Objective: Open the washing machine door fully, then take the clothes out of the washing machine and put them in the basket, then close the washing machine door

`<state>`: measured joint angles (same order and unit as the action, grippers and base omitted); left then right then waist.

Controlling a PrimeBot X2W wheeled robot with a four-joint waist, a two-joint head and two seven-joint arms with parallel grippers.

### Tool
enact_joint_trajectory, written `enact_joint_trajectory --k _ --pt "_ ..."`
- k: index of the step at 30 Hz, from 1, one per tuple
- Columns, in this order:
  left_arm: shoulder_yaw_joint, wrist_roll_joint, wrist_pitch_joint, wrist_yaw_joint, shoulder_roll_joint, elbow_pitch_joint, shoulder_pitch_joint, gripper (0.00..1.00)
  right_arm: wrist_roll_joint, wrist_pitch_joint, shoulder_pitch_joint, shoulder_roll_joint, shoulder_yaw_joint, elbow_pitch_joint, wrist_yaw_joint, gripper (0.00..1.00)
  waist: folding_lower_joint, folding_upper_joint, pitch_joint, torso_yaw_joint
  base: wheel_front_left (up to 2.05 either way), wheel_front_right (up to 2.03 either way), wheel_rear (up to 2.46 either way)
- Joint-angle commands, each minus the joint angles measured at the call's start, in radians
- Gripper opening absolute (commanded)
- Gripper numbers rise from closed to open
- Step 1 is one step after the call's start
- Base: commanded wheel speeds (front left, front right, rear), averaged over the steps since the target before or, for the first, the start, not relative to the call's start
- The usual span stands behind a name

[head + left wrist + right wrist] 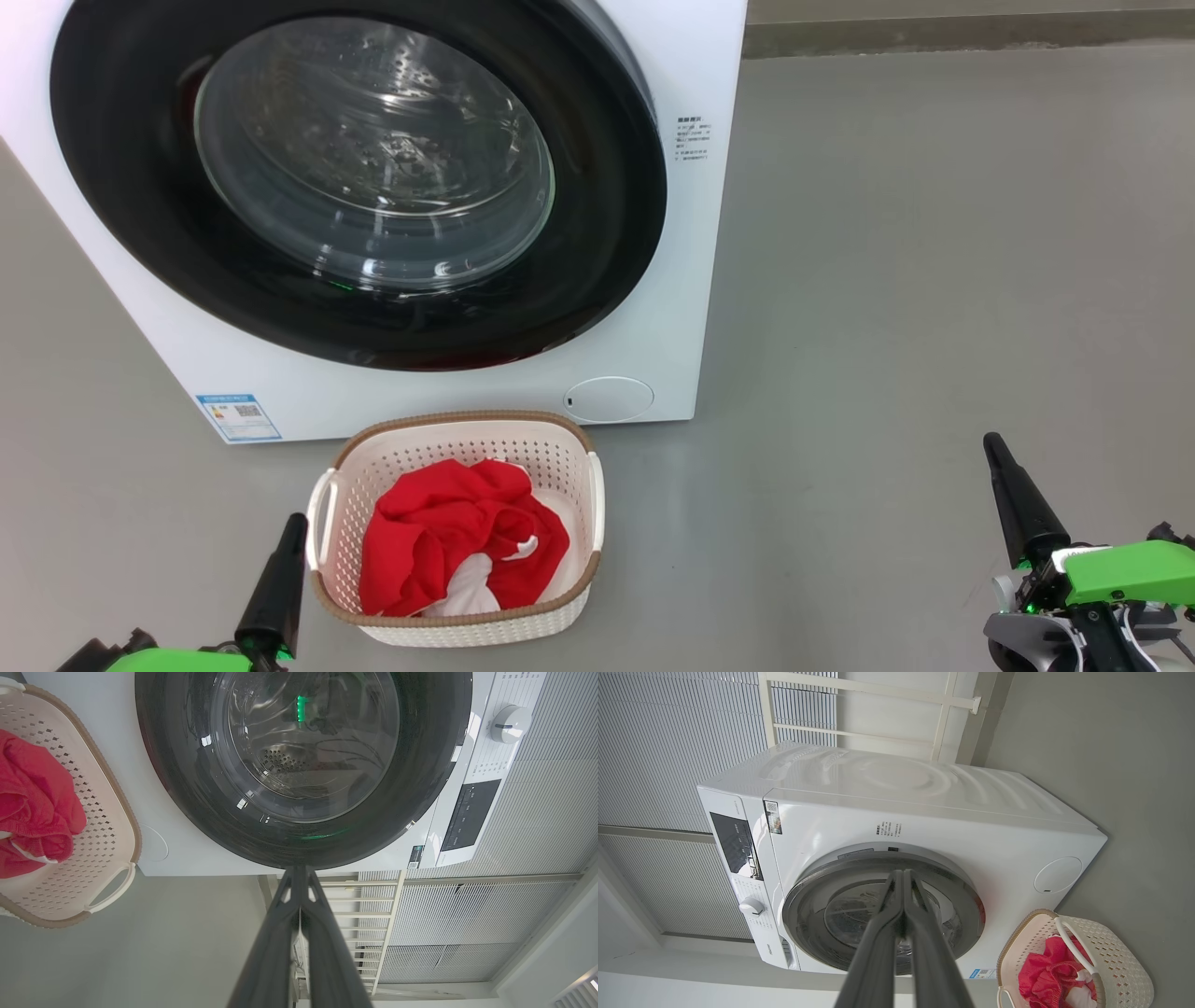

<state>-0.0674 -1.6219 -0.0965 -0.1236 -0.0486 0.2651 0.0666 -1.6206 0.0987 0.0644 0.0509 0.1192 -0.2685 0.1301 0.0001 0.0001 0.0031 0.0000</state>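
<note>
The white washing machine (pixel 691 233) fills the upper left of the head view, and its round black-rimmed door (pixel 597 215) lies flat against its front, the glass bowl showing the steel drum. On the floor right in front stands the cream basket (pixel 571 467) with the red and white clothes (pixel 439 537) heaped inside. My left gripper (pixel 294 523) is shut and empty just left of the basket's handle. Far off to the right, my right gripper (pixel 991 443) is shut and empty above bare floor. The wrist views show each pair of fingers pressed together: left gripper (pixel 299 870), right gripper (pixel 902 872).
Grey floor (pixel 887 280) spreads wide to the right of the machine. A small round flap (pixel 609 399) and a blue label (pixel 238 417) sit low on the machine's front. Behind the machine, a white railing (pixel 873 693) and ribbed wall panels (pixel 668 742).
</note>
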Motion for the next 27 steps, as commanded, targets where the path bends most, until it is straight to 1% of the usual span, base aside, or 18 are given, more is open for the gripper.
enact_joint_trajectory --k 1,27 --pt "-0.036 0.005 -0.008 -0.007 -0.010 -0.020 0.041 0.00 0.004 0.006 0.043 0.007 -0.015 0.024 0.001 0.00 -0.0001 -0.0001 0.000 0.000 0.00 0.00 0.00" --pt "-0.040 0.008 -0.011 -0.007 -0.007 -0.020 0.041 0.00 0.007 0.009 0.043 0.005 -0.012 0.024 0.001 0.00 -0.0001 -0.0001 0.000 0.000 0.00 0.00 0.00"
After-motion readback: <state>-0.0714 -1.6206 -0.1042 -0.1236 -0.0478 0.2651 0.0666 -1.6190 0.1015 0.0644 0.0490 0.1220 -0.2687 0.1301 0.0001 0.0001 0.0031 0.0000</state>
